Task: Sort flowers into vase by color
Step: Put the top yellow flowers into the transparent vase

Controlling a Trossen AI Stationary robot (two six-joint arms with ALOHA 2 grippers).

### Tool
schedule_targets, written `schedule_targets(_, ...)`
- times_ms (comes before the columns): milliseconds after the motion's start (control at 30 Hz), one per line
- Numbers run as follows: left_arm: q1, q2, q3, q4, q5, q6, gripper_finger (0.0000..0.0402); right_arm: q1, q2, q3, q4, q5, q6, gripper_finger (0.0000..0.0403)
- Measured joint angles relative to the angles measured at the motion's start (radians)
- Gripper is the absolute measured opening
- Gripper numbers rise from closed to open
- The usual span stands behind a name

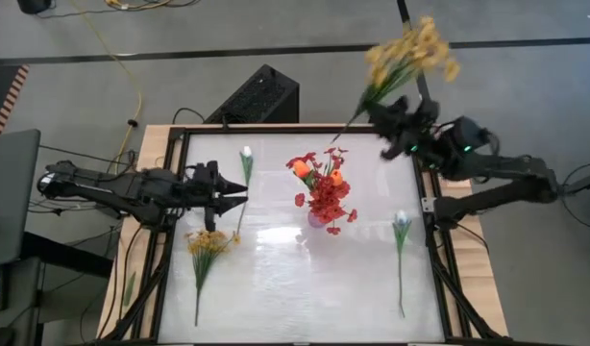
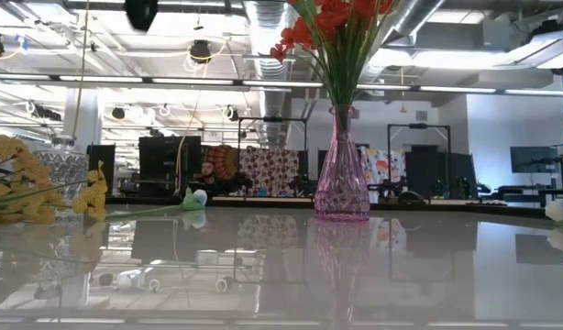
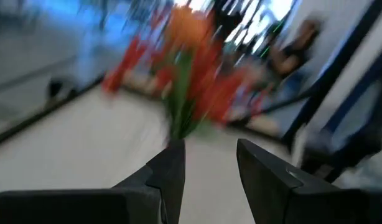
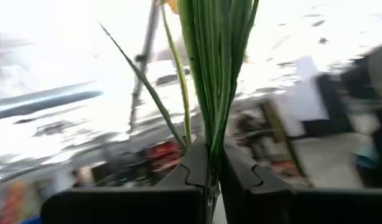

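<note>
A pink glass vase [image 1: 317,219] [image 2: 341,179] stands mid-table with red blossom sprays [image 1: 326,197] and orange tulip buds [image 1: 302,169] in it. My right gripper [image 1: 376,110] is raised at the table's far right corner, shut on a yellow blossom spray [image 1: 410,50]. My left gripper [image 1: 239,199] [image 3: 209,162] is open and empty over the table's left part, pointing at the vase. A white tulip [image 1: 246,154] lies beside it. A second yellow spray [image 1: 208,241] lies near it, toward the near edge. Another white tulip [image 1: 401,223] lies at the right. My right gripper pinches the yellow spray's bundle of green stems [image 4: 214,134] between its two fingers, which lie across the stems. The spray is lifted clear of the table. Its blossoms [image 1: 420,43] point up and away past the far edge, and the stem ends [image 1: 345,127] stick out below the fingers.
The table has a black frame [image 1: 428,207] around a glossy white top. A clear glass vessel [image 2: 60,174] shows at the low view's left, beside the yellow blossoms [image 2: 16,188]. A black box [image 1: 261,96] sits on the floor beyond the far edge.
</note>
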Motion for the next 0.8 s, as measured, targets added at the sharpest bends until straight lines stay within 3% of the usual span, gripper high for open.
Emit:
schedule_targets(233,0.0,-0.004,0.001,0.3,0.114,0.104,0.0132,0.17,0.299,0.219,0.051,-0.033,-0.122,0.0044)
schedule_targets(533,0.0,-0.036,0.008,0.256,0.212,-0.009,0.0132,0.191,0.572,0.538,-0.073,-0.238,-0.088,0.0044)
schedule_targets(800,0.0,-0.053,0.008,0.188,0.288,-0.09,0.0132,0.191,0.721,0.677,-0.161,-0.328,-0.051,0.0044)
